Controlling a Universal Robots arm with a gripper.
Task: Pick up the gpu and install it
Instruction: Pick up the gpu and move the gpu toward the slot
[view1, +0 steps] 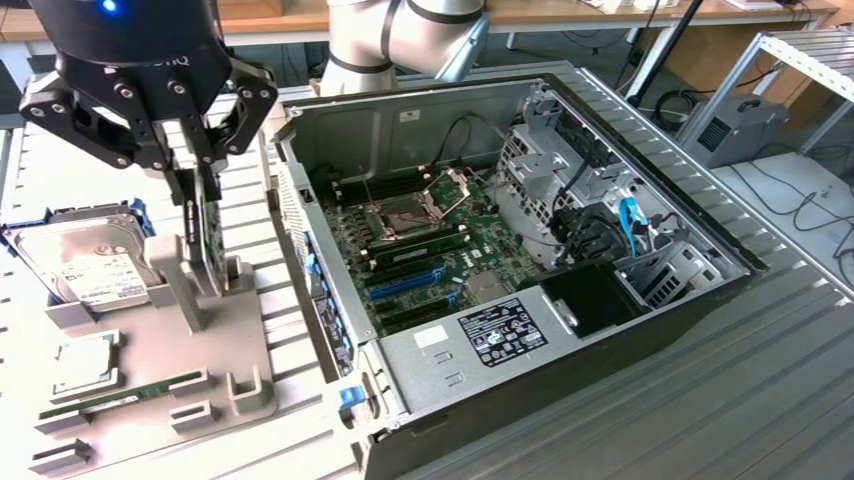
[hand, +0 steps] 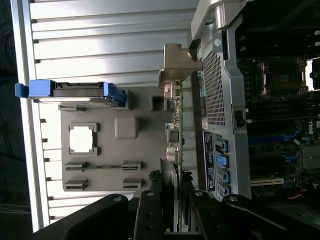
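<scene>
**A:** What is the black two-finger gripper (view1: 198, 165) (hand: 175, 185) doing?

**B:** It hangs straight down with its fingers (view1: 171, 150) closed on the gpu (view1: 203, 232) (hand: 176, 135), a thin dark card seen edge-on. One finger lies against each face, near the card's upper edge.

**A:** So where is the card?

**B:** It hangs upright from the gripper above the grey moulded holder tray (view1: 247, 350) (hand: 135, 165), out of its holders. Its lower edge looks lifted clear, not seated in the tray.

**A:** What is on that tray?

**B:** Toward the exterior view's left, a silver hard drive with a white label and blue side rails (view1: 87, 265) (hand: 75, 91) leans in its own cradle. Nearer the camera lies a square silver processor chip (view1: 83, 365) (hand: 82, 139) in a square seat. Nearer still is a narrow green memory stick (view1: 127, 395), standing on edge between holders at its ends.

**A:** And beyond the tray?

**B:** Just beside it, on the exterior view's right, lies an open black and silver computer case (view1: 641, 170) (hand: 220, 90) with its side panel off. Inside are a green motherboard (view1: 427, 240) with blue expansion slots and a bare processor socket. A grey power supply with a black label (view1: 501, 332) sits at the near end. Tray and case both rest on a slatted metal table (view1: 747, 400) (hand: 100, 45). The grey arm's joints (view1: 400, 35) rise behind the case.
</scene>
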